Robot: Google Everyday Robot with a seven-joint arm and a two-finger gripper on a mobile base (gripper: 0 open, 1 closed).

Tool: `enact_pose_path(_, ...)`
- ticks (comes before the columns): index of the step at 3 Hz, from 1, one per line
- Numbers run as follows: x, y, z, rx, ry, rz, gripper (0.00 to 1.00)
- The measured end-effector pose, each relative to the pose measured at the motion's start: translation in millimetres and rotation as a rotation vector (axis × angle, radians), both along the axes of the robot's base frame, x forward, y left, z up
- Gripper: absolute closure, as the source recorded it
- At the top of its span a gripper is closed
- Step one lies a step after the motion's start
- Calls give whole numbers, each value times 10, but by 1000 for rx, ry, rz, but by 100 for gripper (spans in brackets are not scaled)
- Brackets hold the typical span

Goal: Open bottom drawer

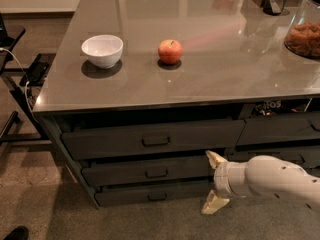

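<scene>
Grey bottom drawer (pixel 131 195) just beside spread pincer (pixel 209 183)

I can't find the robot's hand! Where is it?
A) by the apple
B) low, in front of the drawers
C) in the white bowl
B: the gripper hangs open, low at the right end of the bottom drawer, far below the apple and bowl on the counter.

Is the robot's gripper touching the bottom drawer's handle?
Apart. The camera view shows the gripper, fingers open, right of the handle of the bottom drawer, with bare drawer front between them.
</scene>
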State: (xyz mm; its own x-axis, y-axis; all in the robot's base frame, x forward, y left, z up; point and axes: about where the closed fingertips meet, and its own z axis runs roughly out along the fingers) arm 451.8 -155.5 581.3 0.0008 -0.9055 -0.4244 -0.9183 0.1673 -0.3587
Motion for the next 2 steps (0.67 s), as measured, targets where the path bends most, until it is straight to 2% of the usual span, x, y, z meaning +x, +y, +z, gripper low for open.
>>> enact_pose_path(1,-2,36,-68,30,-18,42,0)
enact_pose_path(2,37,32,-301,123,-31,119,0)
